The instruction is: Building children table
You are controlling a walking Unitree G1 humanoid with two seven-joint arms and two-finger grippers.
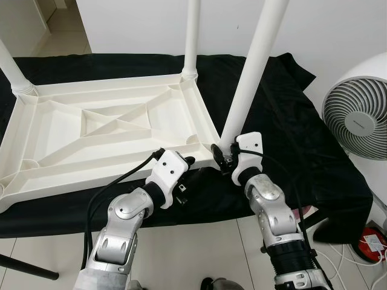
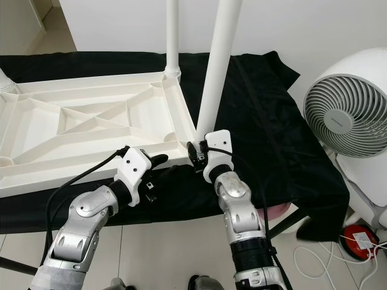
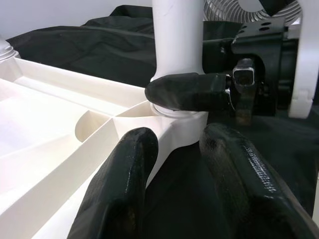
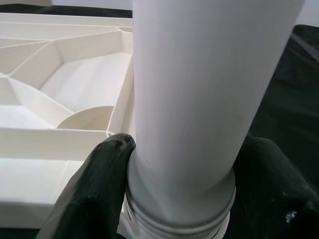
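1. In the left half of the left eye view, the children's table [image 1: 103, 130] lies upside down on a black cloth [image 1: 284, 133], with its ribbed underside facing up.
2. The black cloth covers a low surface that spans the frame from left to right; what lies beneath the cloth cannot be determined.
3. A white leg [image 1: 192, 36] stands upright in the far corner socket, top centre of the frame. The base of another leg [image 1: 11, 69] shows at the upper left edge.
4. A third white leg [image 1: 251, 72] rises from the near right corner of the table, tilted toward the upper right of the frame.
5. The right tool [image 1: 222, 156] is closed around the base of this tilted leg. In the right wrist view, one black finger [image 4: 92, 191] presses on each side of the leg [image 4: 199, 99], just above its threaded collar.
6. The left tool [image 1: 188, 161] sits at the table rim, just left of the same corner. In the left wrist view its two fingers [image 3: 119, 189] stand apart, straddle the rim edge and hold nothing.
7. The left wrist view also shows a finger of the right tool [image 3: 189, 92] wrapped across the leg base at the corner socket.
8. A white fan [image 1: 357, 118] stands at the right edge of the frame, beside the cloth.
9. A red object with white cables [image 1: 370, 241] lies on the tiled floor [image 1: 199, 254] at the lower right.
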